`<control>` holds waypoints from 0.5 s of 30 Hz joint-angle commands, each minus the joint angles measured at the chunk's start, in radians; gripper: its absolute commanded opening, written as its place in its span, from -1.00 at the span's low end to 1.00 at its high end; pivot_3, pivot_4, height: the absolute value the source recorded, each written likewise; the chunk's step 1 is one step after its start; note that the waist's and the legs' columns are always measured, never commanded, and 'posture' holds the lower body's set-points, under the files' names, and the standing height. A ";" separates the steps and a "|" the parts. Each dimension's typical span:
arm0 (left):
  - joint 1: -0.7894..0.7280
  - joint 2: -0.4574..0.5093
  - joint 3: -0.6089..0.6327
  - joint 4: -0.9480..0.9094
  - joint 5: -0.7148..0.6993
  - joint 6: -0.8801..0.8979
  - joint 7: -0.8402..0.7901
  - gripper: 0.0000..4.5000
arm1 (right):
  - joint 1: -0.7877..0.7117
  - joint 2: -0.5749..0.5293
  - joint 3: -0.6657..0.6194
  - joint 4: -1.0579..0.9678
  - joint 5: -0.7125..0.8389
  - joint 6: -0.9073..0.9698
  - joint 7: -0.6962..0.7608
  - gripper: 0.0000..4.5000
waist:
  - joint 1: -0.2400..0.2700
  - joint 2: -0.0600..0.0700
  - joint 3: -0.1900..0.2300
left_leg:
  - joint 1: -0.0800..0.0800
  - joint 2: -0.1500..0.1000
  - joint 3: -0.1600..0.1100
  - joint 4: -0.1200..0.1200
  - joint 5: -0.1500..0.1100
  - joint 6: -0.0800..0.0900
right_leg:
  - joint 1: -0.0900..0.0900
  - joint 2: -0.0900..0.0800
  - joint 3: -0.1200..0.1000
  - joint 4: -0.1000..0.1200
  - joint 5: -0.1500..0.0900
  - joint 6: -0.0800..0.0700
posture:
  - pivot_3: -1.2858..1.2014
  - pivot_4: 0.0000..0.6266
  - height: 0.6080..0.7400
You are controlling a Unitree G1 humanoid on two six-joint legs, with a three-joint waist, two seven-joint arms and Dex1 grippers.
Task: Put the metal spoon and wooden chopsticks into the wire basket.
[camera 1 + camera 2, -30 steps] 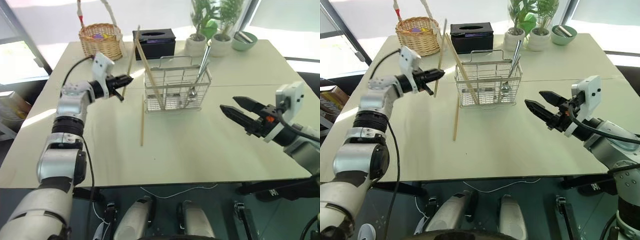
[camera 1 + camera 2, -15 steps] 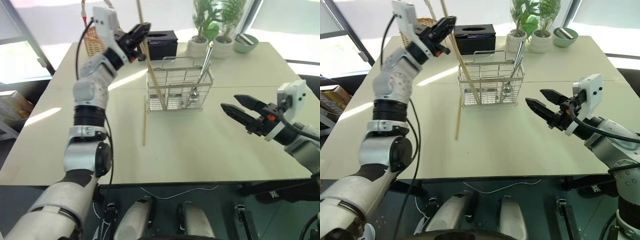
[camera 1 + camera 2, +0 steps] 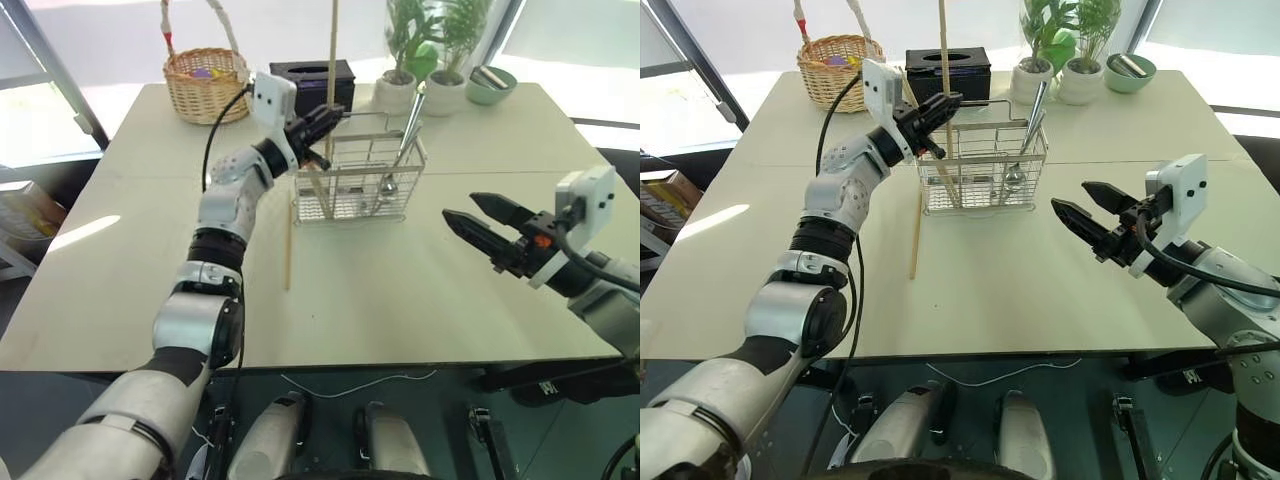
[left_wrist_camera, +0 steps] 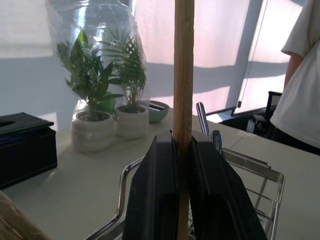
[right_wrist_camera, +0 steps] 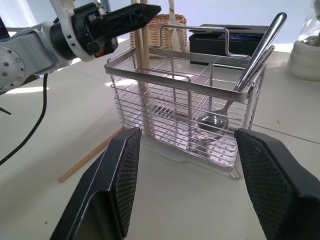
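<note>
**One chopstick clamped upright over wire basket**

Left end effector (image 4: 182,165) is pinched on a wooden chopstick (image 4: 183,75), vertical above the wire basket (image 3: 358,180). Left wrist view adds a person's white sleeve (image 4: 302,85). Right end effector (image 3: 472,214) hangs apart, empty. Metal spoon (image 5: 250,65) leans inside the basket; another chopstick (image 3: 288,245) lies on the pale desk (image 3: 400,290). No legible writing.

A wicker basket (image 3: 204,84) with a tall handle is standing at the far left of the table (image 3: 400,290). A black tissue box (image 3: 310,78) is sitting beside it. Two potted plants (image 3: 420,60) are standing further right, next to a green bowl (image 3: 489,82). A person in a white shirt (image 4: 300,95) is standing beyond the table.
</note>
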 commanded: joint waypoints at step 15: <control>0.063 0.033 0.026 -0.267 -0.087 0.168 0.023 0.98 | -0.040 -0.002 -0.014 0.019 0.004 -0.019 0.005 0.36 | -0.002 0.000 0.000 | 0.000 0.000 0.000 0.000 0.000 0.000 | 0.000 0.000 0.000 0.000 0.000 0.000 | 0.03 -0.52 0.78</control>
